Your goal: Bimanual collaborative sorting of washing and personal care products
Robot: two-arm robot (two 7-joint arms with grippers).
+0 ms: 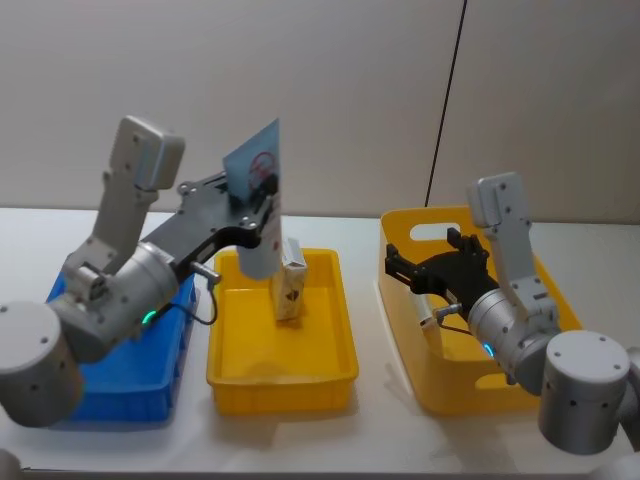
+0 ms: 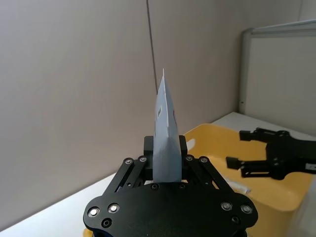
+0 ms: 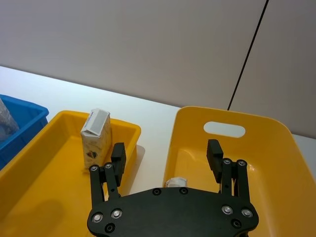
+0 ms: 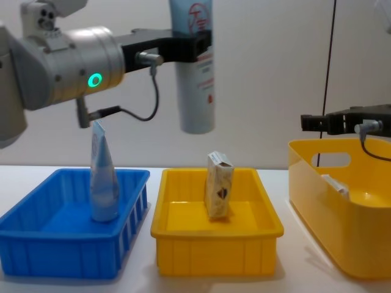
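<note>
Two arms reach out over three bins. In the head view we see the left gripper (image 1: 262,215) clamped on the big white tube (image 1: 252,165), cap down and flat seam up. It hangs over the far side of the yellow tray (image 1: 283,378) at six o'clock. A small carton (image 1: 291,285) stands in that tray, at five o'clock from the tube's cap. The blue crate (image 1: 120,395) sits at eight o'clock and the yellow basket (image 1: 460,395) at four o'clock. The right gripper (image 1: 420,255) hovers over the basket, fingers spread and empty.

In the left wrist view the fingers pinch the tube's flat faces below the seam. Beyond it, the right claw is spread above the basket.

In the right wrist view that claw is wide apart over the basket, where a small white item (image 3: 175,182) leans against the side wall. The carton stands upright in the tray alongside.

In the chest view the tube hangs well clear of the tray, at eleven o'clock from the carton. A slim bluish tube (image 4: 104,177) stands upright in the crate at eight o'clock.

We judge the step in hand is setting the big tube into its bin. If it belongs with the slim tube, we should carry it toward nine o'clock first. Then we should lower it beside that tube, not onto it. Either way, we should release only once the cap rests on the floor, since a tall tube dropped from this height would likely topple.
</note>
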